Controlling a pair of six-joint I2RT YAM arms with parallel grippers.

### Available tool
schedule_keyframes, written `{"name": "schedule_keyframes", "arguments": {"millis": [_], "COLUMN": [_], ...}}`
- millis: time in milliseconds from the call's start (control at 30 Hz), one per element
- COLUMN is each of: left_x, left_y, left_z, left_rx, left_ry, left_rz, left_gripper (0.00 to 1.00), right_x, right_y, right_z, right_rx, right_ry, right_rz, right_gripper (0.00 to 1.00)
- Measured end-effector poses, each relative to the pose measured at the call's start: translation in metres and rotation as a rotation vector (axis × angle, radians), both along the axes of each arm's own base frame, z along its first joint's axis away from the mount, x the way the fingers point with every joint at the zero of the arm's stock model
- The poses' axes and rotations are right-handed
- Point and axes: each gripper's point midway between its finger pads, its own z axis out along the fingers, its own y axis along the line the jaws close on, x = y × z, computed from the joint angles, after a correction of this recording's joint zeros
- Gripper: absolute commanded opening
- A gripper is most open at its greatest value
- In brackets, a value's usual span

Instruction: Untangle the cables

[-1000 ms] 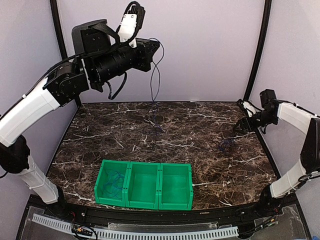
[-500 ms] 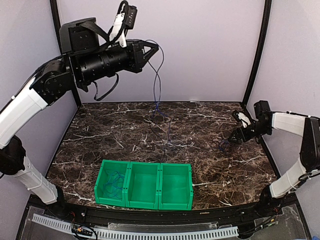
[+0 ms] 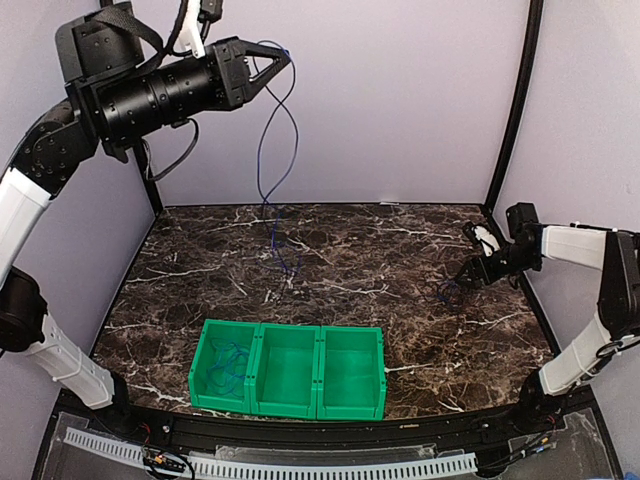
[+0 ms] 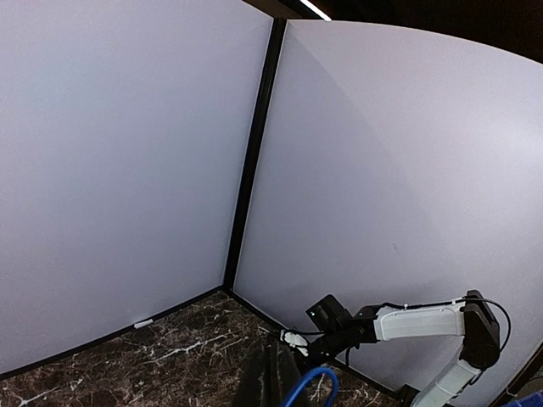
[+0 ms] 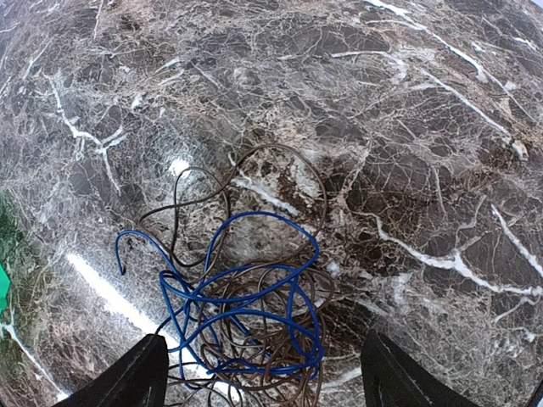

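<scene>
High at the back left, my left gripper (image 3: 283, 60) is shut on a thin blue cable (image 3: 259, 165). That cable hangs in a long loop down to the marble table, its lower end lying near the table's middle (image 3: 287, 266). In the left wrist view the closed fingers (image 4: 276, 383) and a blue cable loop (image 4: 316, 383) show at the bottom edge. My right gripper (image 3: 474, 266) stands open low over a tangle of blue and brown cables (image 5: 254, 318) at the right side of the table. Its fingers (image 5: 136, 381) straddle the pile without touching it.
A green three-compartment bin (image 3: 288, 371) sits near the front edge, with a blue cable coiled in its left compartment (image 3: 226, 365). Purple walls with black corner posts (image 3: 514, 105) enclose the table. The right arm (image 4: 420, 322) shows in the left wrist view.
My left arm has lifted and swung left with the blue cable, dragging its lower end leftward across the table. My right gripper has dropped slightly toward the tangle.
</scene>
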Motion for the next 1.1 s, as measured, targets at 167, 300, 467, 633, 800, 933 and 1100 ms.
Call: {"name": "schedule_keyframes", "arguments": {"millis": [167,300,467,633,800,933,1100], "left_x": [-0.006,-0.009,-0.009,-0.003,0.002,0.006,0.002], "left_y": [0.002,0.009,0.014,0.006,0.008,0.02,0.059], "left_z": [-0.014,-0.049,-0.112,-0.178,-0.221,-0.219,-0.196], "left_rx": [0.012,0.043,0.096,0.157,0.216,0.213,0.164], "left_ry": [0.054,0.128,0.238,0.342,0.406,0.407,0.376], "left_rz": [-0.015,-0.01,0.007,0.034,0.082,0.136,0.212], "left_gripper": [0.0,0.0,0.0,0.0,0.0,0.0,0.0], "right_x": [-0.001,-0.002,-0.002,-0.004,-0.004,-0.004,-0.004], "right_y": [0.0,0.0,0.001,0.003,0.005,0.005,0.005], "right_z": [-0.003,-0.005,-0.01,-0.016,-0.016,-0.016,-0.016], "right_rx": [0.0,0.0,0.002,0.002,0.003,0.002,0.002], "right_ry": [0.007,0.015,0.028,0.048,0.049,0.049,0.048], "right_rz": [0.001,0.002,0.005,0.012,0.018,0.018,0.02], "right_gripper": [0.8,0.8,0.8,0.8,0.8,0.8,0.8]}}
